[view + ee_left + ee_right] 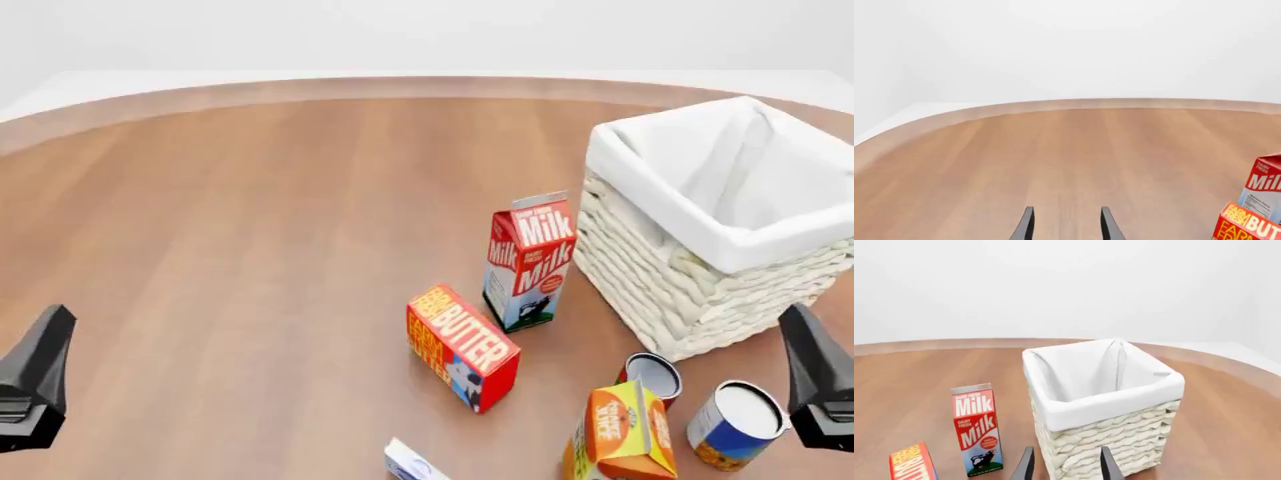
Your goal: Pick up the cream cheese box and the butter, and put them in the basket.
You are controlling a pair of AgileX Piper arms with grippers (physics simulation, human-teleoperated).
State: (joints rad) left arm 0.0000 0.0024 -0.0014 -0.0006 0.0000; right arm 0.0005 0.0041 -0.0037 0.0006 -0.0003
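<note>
A red butter [463,347] box lies on its long side at the middle of the wooden counter [240,250], just beside an upright milk carton [530,262], while the cream cheese box [414,463] shows only a white corner with a blue mark at the near edge of the front view. The wicker basket [694,290], lined in white cloth, stands to the right, close behind the milk carton and apparently holding nothing.

Both task boxes look like light, stiff cardboard with flat, smooth faces; a firm pinch across the narrow width of the butter, away from its corners, would likely hold best. The flat cream cheese box seems to offer only its thin edges.

The left claw [1066,225] hangs low at the near left, well apart from everything, its fingers spread and gripping nothing, pointed over bare wood. The right claw [1066,465] waits at the near right, likewise spread with nothing between the fingers, aimed at the basket's woven wall. Neither has taken hold of a box.
</note>
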